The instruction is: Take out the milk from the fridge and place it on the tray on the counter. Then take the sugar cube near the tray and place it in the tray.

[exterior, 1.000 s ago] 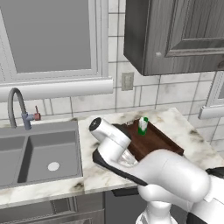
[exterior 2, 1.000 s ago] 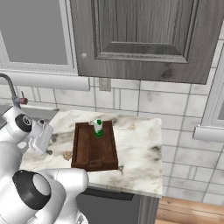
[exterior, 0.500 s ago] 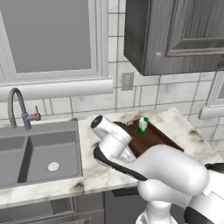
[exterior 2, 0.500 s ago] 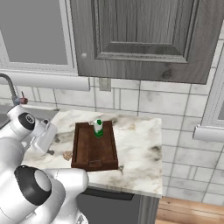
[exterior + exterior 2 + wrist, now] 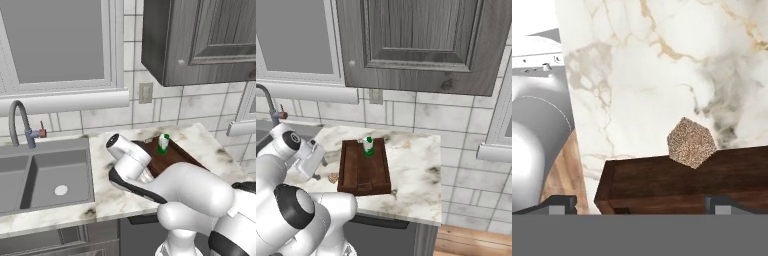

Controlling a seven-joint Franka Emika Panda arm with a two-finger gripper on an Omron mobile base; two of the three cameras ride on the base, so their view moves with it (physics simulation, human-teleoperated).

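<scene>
- The small milk carton (image 5: 369,146), green below and white above with a green cap, stands upright inside the rectangular dark brown wooden tray (image 5: 351,175), near the tray's far end, close to the wall.
- In the left base view the same carton (image 5: 163,144) is at the back of the tray (image 5: 176,158), and the white arm covers the near part of the tray.
- The tray lies on the white-and-beige marbled stone surface (image 5: 413,180) with brown veins, to the right of the grey sink basin (image 5: 45,175).
- The tiny light tan sugar cube (image 5: 333,177) with brownish specks lies on the surface just beside the left rim of the tray, near its front corner.
- In the hand view the sugar cube (image 5: 691,142) is seen large, on the marble next to the dark wooden rim of the tray (image 5: 662,182); I cannot tell if it touches the rim.
- The end effector (image 5: 641,202) hangs above the cube with its two dark fingers spread wide apart, and nothing is between them.
- In the right base view the white hand of the arm is over the surface to the left of the tray, above the place of the cube.
- A curved grey tap (image 5: 20,122) stands behind the sink basin.
</scene>
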